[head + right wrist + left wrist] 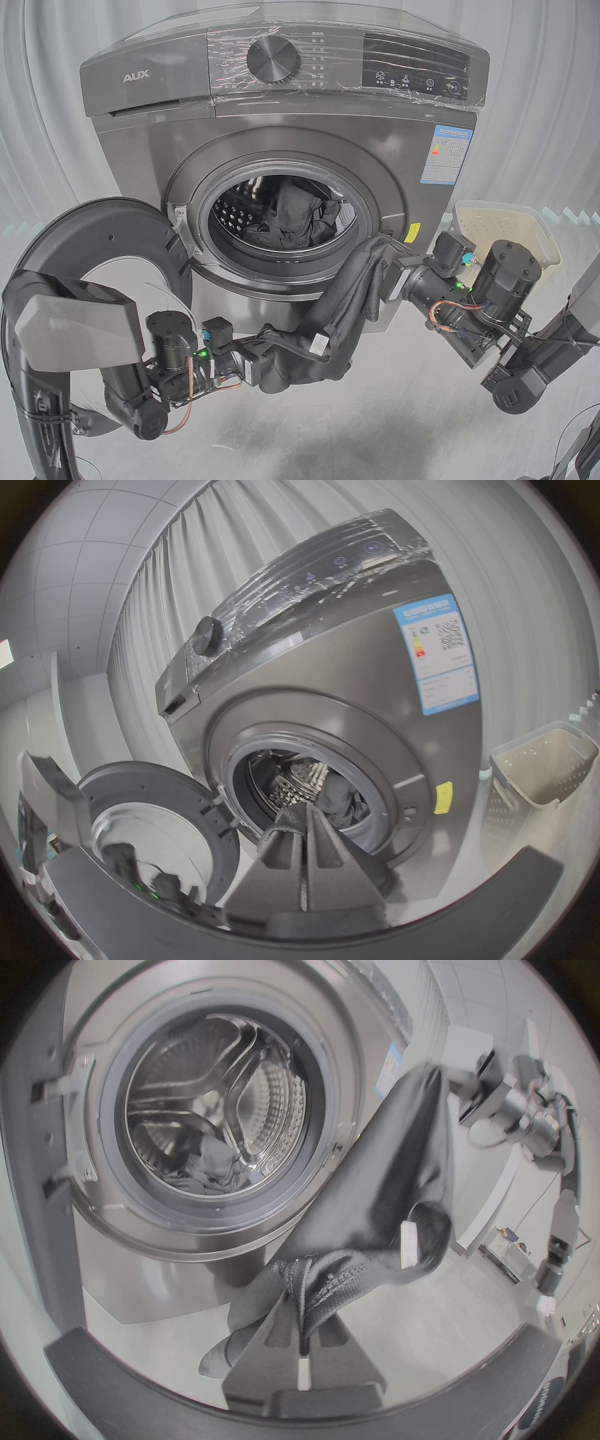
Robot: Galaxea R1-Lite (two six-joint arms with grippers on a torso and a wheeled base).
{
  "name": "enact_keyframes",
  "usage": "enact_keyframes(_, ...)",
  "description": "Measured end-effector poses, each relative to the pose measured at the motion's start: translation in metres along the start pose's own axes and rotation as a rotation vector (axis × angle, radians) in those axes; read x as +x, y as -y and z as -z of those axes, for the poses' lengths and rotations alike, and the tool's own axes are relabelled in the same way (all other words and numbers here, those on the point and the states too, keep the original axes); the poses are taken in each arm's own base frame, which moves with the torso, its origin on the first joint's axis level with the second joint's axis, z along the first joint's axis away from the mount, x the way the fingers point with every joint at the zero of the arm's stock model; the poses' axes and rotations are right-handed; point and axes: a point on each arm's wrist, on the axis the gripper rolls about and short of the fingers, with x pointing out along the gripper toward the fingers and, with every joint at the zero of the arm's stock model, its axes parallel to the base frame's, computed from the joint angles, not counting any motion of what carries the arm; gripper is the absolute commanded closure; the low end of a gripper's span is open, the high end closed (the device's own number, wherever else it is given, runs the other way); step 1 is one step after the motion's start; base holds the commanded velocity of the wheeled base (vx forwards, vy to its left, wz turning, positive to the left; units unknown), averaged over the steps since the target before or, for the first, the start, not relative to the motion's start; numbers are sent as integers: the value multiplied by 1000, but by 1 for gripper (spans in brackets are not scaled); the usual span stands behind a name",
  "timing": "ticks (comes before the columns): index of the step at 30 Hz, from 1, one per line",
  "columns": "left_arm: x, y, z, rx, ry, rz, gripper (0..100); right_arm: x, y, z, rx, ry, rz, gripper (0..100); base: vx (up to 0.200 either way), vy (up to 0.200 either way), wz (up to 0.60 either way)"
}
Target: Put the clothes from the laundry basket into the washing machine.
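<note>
A grey washing machine (281, 144) stands with its round door (100, 250) swung open to the left. Dark clothes (294, 219) lie inside the drum (212, 1110). A long dark garment (340, 306) with a white tag hangs stretched between both arms, just below and in front of the drum opening. My left gripper (265, 347) is shut on its lower end (306, 1291). My right gripper (382, 257) is shut on its upper end (290, 824), right beside the drum's rim. The cream laundry basket (506, 228) stands at the machine's right side.
The open door takes up the space low on the left, close to my left arm. White curtains (550, 112) hang behind the machine. Pale bare floor (387, 412) lies in front of it.
</note>
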Motion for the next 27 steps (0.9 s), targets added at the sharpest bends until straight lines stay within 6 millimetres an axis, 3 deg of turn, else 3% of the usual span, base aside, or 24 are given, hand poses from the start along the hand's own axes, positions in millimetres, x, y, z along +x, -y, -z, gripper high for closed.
enact_keyframes(10, -70, 11, -30, 13, 25, 89, 100, -28, 38, 13, -8, -56, 30, 100, 0, 0, 0)
enact_keyframes(17, -81, 7, -52, 67, 112, 70, 100, -32, 44, 15, 14, -68, 48, 100, 0, 0, 0)
enact_keyframes(27, -93, -20, -81, 83, 237, -6, 100, -28, 53, 14, 18, -55, 79, 100, 0, 0, 0)
